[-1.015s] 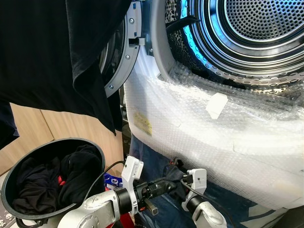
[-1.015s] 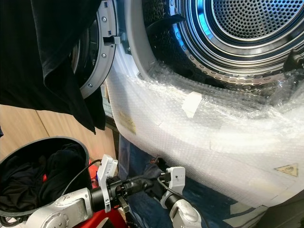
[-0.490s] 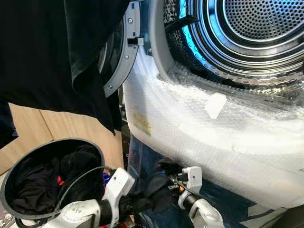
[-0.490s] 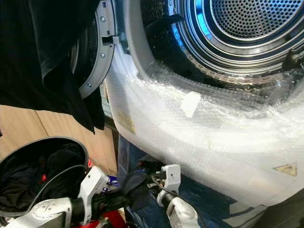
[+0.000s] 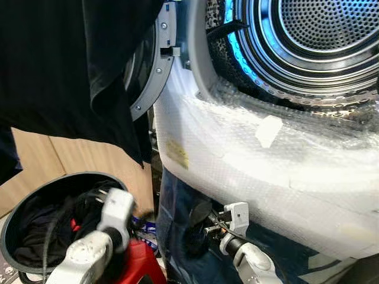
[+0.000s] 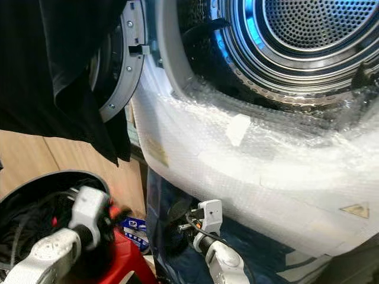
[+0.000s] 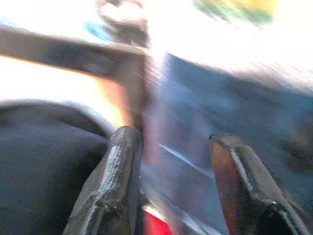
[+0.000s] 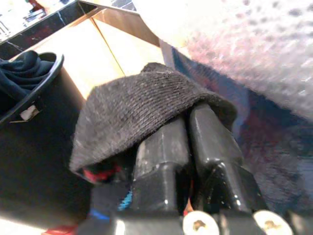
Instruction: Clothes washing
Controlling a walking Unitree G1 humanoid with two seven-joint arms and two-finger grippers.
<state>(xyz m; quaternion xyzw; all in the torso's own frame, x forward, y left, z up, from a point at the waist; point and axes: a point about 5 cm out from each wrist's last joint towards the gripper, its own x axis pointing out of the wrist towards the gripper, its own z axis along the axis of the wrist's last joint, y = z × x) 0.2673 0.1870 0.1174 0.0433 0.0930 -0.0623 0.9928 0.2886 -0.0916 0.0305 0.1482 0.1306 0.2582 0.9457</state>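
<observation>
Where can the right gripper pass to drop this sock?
The drum mouth, above the bubble-wrapped front, looks bare. The right gripper, shut on the sock, is low beside the blue sheet. Crowded: the basket holds clothes, and the left gripper is just outside its right rim; dark garment overhangs the door.

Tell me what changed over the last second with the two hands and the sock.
The left hand let go of the black sock and swung back toward the laundry basket, its fingers now open. The right hand kept the sock pinched below the washer's bubble wrap. The basket, the washer and the hanging black cloth stayed put.
</observation>
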